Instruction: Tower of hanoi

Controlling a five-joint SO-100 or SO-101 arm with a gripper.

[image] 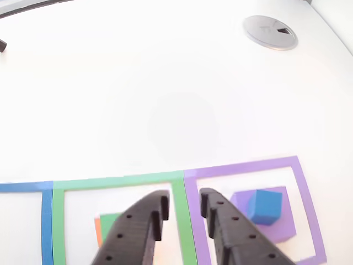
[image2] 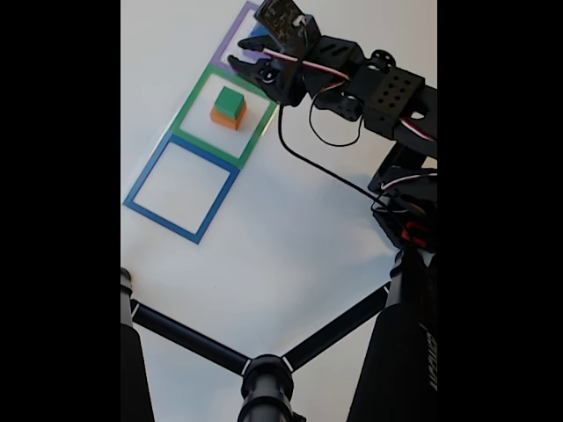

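Note:
Three taped squares lie in a row on the white table: purple [image: 248,165], green [image: 116,183] and blue [image: 47,221]. A small blue cube [image: 265,207] sits on a larger purple block [image: 284,227] inside the purple square. In the green square [image2: 198,88] a green block [image2: 230,101] rests on an orange block [image2: 226,118]. The blue square [image2: 180,189] holds nothing. My gripper [image: 184,194] hovers open over the tape between the green and purple squares, with nothing between its black fingers [image: 138,226]. In the fixed view the gripper [image2: 244,67] hangs just past the green block.
A grey round cable grommet [image: 270,32] is set in the table far behind the squares. A black stand with spread legs [image2: 264,374] occupies the near part of the fixed view, and the arm's base and cables [image2: 405,202] stand on the right.

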